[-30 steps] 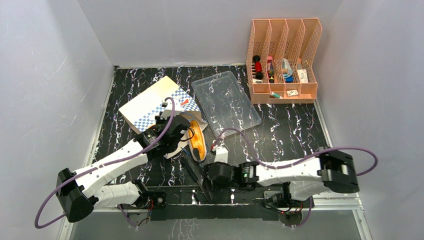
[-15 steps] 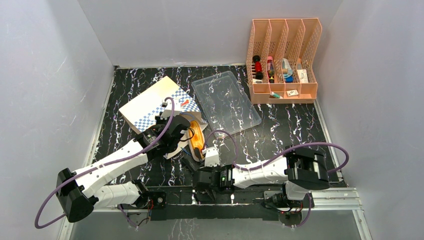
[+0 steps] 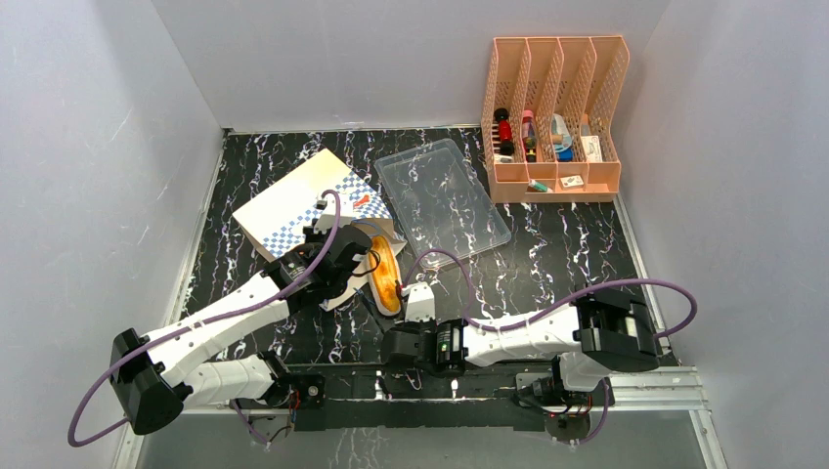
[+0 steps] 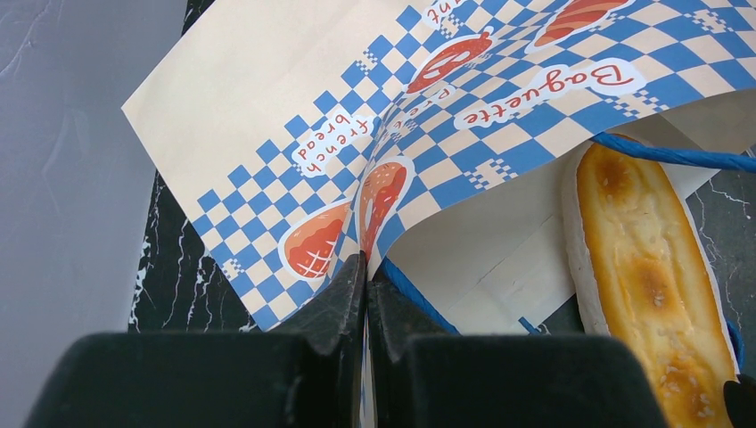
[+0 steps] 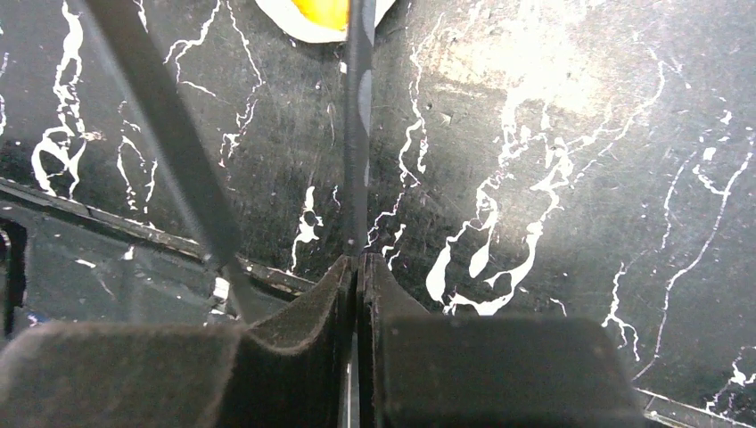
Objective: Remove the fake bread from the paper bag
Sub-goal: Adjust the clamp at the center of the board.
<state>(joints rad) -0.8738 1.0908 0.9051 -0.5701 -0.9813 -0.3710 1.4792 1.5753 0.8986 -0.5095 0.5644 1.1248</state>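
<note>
Left claw [image 4: 365, 267] is clenched on the paper bag [image 4: 267, 80] at its checkered rim. Just right of it the long bun [image 4: 646, 267] lies in the bag's open mouth, long axis running away. Right claw [image 5: 357, 267], clamped on a thin dark strip, faces the bun's near end straight ahead, so it is probably the better-placed puller.

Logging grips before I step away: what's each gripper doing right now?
Left gripper: closed, pinching the paper bag at its edge.
Right gripper: closed on a thin dark strip; what that is cannot be told.
</note>
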